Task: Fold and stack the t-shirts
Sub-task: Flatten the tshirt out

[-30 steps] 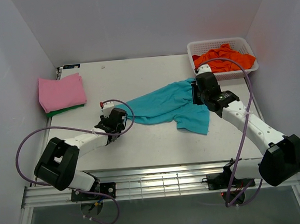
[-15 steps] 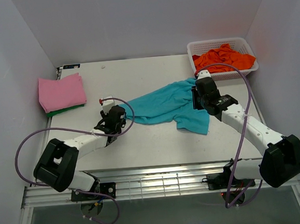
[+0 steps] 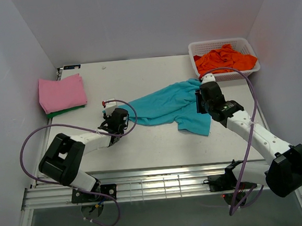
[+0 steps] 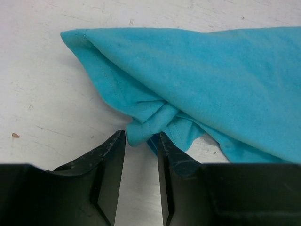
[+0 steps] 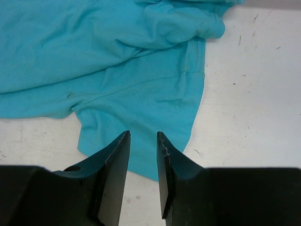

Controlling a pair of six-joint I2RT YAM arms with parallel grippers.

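A teal t-shirt lies crumpled and spread in the middle of the table. My left gripper is low at its left corner. In the left wrist view the jaws are open, with the shirt's bunched corner right at the fingertips. My right gripper hovers over the shirt's right part. In the right wrist view it is open and empty above the teal cloth. A folded pink shirt lies on a folded green one at the far left.
A white basket with orange shirts stands at the back right, just behind the right arm. Purple cables loop from both arms. White walls close in the table on three sides.
My left gripper has slid right up to the teal shirt's left corner. My right gripper has shifted a little nearer over the shirt.
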